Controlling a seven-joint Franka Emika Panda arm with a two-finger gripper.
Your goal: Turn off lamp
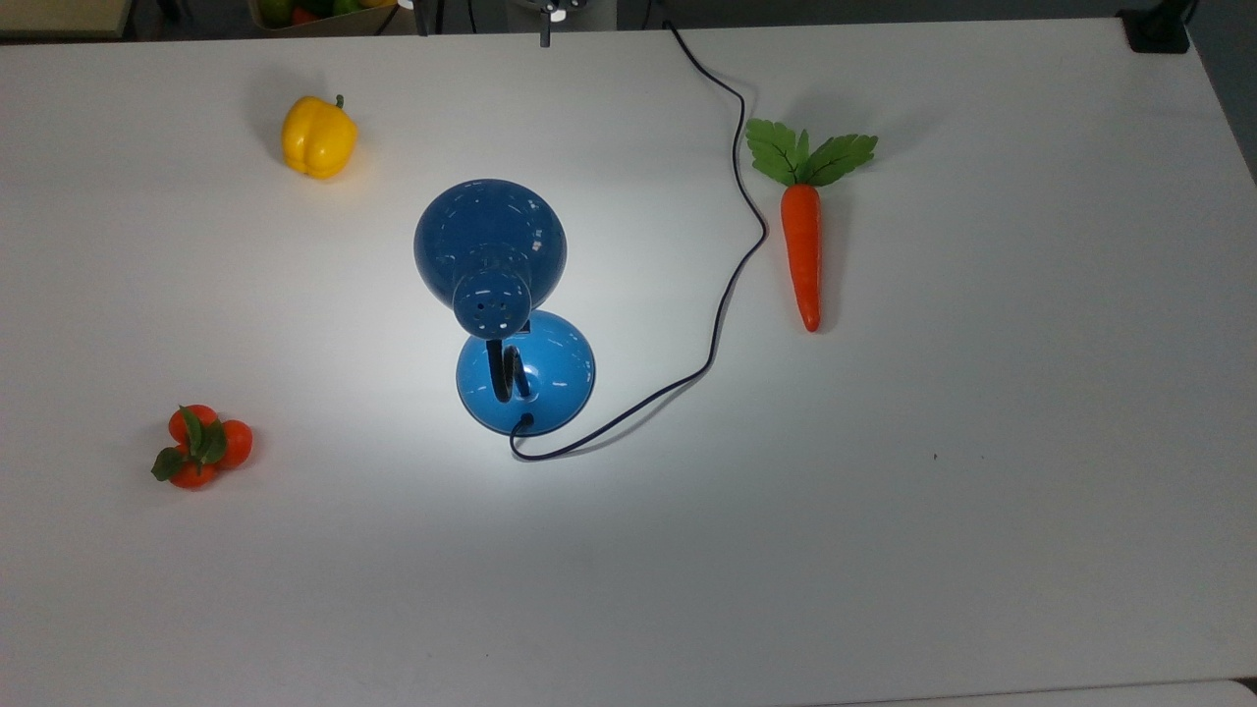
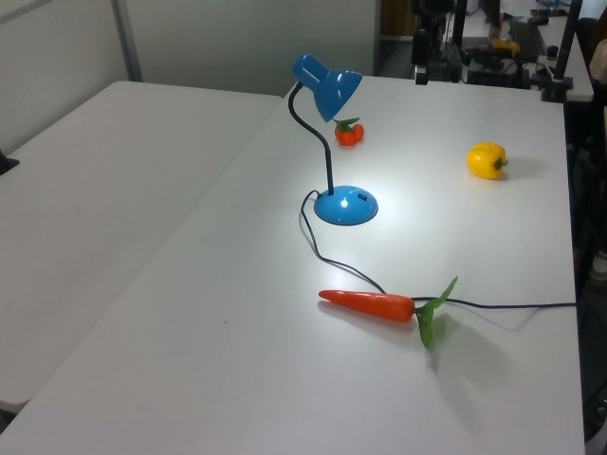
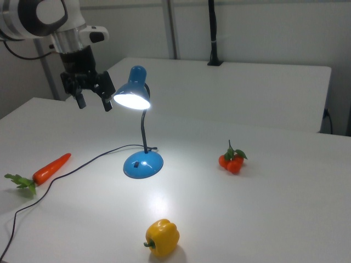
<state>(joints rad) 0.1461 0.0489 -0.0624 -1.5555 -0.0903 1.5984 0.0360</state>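
Top view first: the lamp [image 1: 503, 304] sits a little left of the frame's middle on the white desk [image 1: 982, 511], its dome shade overlapping the round base from above, and a bright pool of light spreads around it, so it is plainly on. Its cord [image 1: 732, 285] loops off the base's lower edge and snakes up to the top edge. A carrot [image 1: 802, 236] lies right of the cord, a yellow pepper [image 1: 318, 136] upper left, a bunch of small red tomatoes lower left. My read: the approach is barely begun, and nothing touches the lamp.

Left view: the lamp stands in the upper middle, neck curving up from the base, shade tipped down toward the glowing patch. A small dark switch seems to sit on the base's top; the next move, I judge, calls for coming down onto that spot and pressing without shoving the light base.

Right view: here's the arm in the upper left corner, wrist pointing down, and the gripper [image 3: 93, 100] hangs high above the desk, just left of the lit shade and well above the base. The jaws are spread, holding nothing. It needs to drop and travel right, clearing the shade and neck.
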